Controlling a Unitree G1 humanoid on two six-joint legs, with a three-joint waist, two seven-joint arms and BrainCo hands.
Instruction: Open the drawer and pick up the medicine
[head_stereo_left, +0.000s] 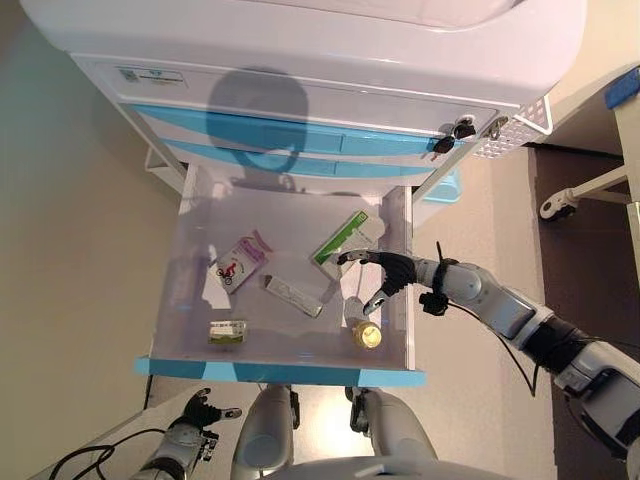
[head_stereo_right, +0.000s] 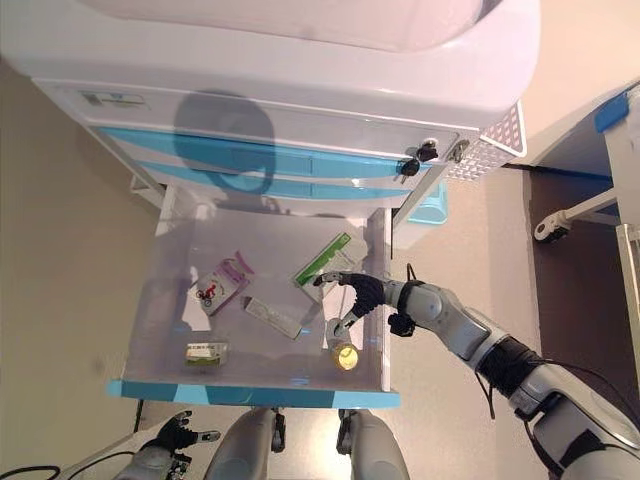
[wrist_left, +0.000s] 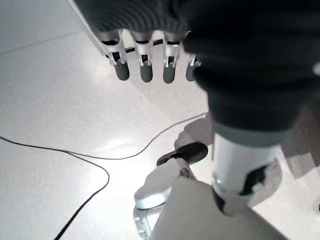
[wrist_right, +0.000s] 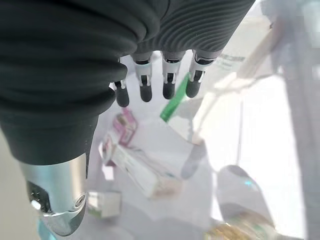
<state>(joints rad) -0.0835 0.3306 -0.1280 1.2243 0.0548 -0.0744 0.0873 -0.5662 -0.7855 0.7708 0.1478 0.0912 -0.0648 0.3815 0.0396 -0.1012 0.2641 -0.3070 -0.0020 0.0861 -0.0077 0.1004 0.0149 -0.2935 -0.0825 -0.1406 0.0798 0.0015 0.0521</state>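
With the drawer (head_stereo_left: 190, 215) open, the right hand (head_stereo_left: 385, 272) hovers over the bottle (head_stereo_left: 364, 332), fingers (wrist_right: 168, 86) loosely spread, empty; probably light, rigid, slippery, best gripped round its sides.

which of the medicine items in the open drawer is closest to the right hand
The small bottle with the yellow cap, at the drawer's front right corner. The right hand hovers open just above it, while the boxes all lie farther left or farther back.
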